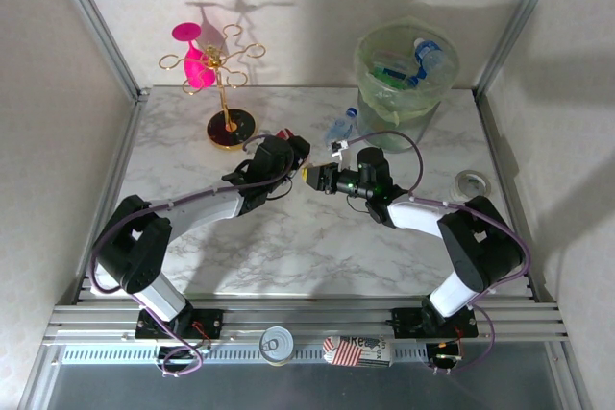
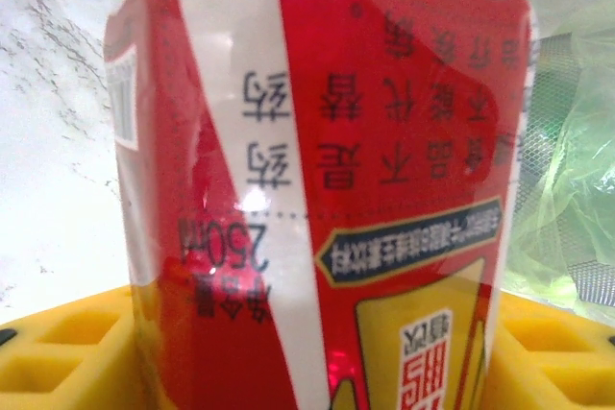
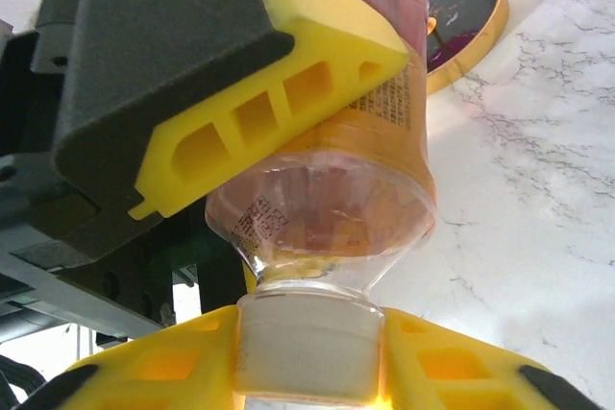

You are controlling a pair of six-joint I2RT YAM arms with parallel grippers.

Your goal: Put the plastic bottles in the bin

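A clear plastic bottle (image 2: 317, 141) with a red and white label hangs above the table between both arms. My left gripper (image 2: 317, 372) is opening around its body, a yellow pad (image 2: 58, 343) on either side. My right gripper (image 3: 307, 357) is shut on its white cap (image 3: 307, 338), just under the left arm's finger (image 3: 279, 74). From above, the left gripper (image 1: 291, 155) and right gripper (image 1: 317, 178) meet at mid table, with the bottle's red end (image 1: 286, 134) peeking out. The pale green bin (image 1: 404, 69) stands at the back right with bottles inside.
Another clear bottle with a blue cap (image 1: 339, 127) lies on the marble just left of the bin. The gold stand with one pink glass (image 1: 216, 74) stands at the back left. A small round ring (image 1: 471, 182) lies near the right edge. A can (image 1: 277, 344) rests on the front rail.
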